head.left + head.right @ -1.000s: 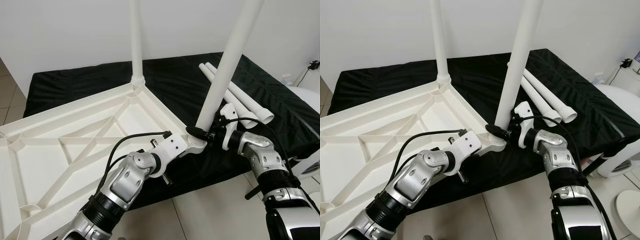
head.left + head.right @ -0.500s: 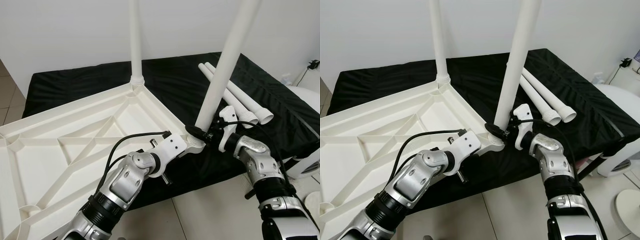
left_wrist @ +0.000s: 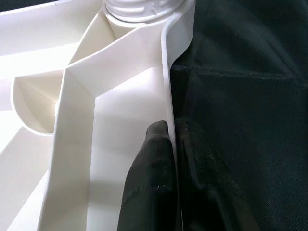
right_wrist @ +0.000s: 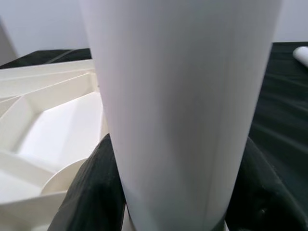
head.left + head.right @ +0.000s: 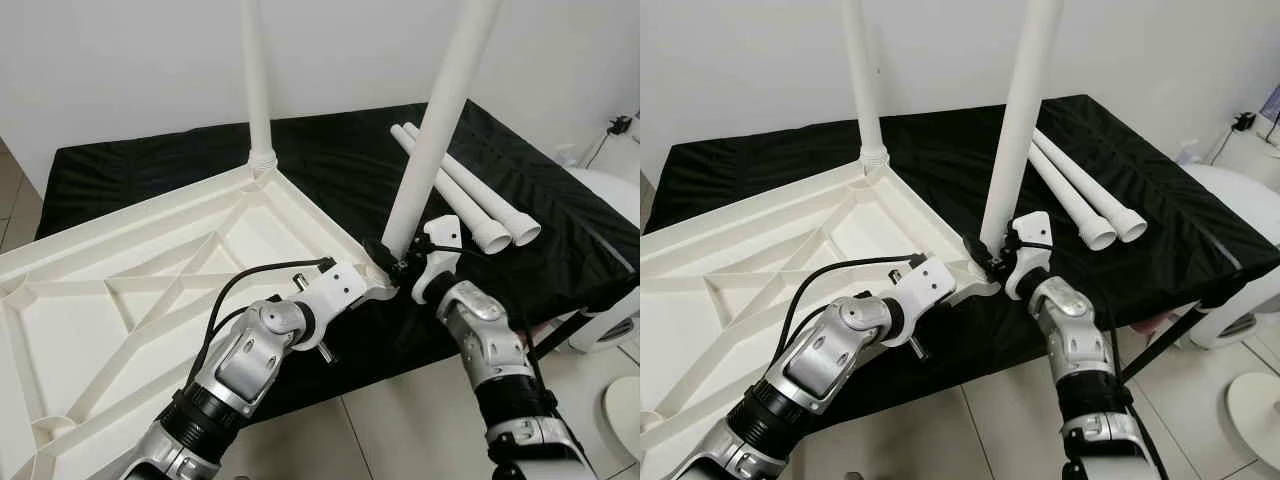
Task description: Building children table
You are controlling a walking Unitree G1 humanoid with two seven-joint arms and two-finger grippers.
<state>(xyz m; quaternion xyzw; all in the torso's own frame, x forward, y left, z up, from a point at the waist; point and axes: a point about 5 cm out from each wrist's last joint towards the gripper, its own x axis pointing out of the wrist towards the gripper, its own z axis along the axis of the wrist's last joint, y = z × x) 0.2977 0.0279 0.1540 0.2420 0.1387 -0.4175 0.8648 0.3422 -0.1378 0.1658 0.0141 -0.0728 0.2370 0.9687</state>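
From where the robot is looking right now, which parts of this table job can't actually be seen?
- Tops of both standing legs, the far leg and the held leg: cut off by the upper edge of the eye views.
- The held leg's seat in the tabletop corner: partly hidden by the right end effector in the eye views.
- Left end effector: pinches the tabletop rim; its arm covers it in the eye views.
- Tabletop's left part: cut off by the frame.

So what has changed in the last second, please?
The right pincer, shut on the leg at the near corner socket, has turned about the leg's base; its forearm now reaches up from below. The left pincer still clamps the tabletop rim. The far leg and two spare legs stayed.
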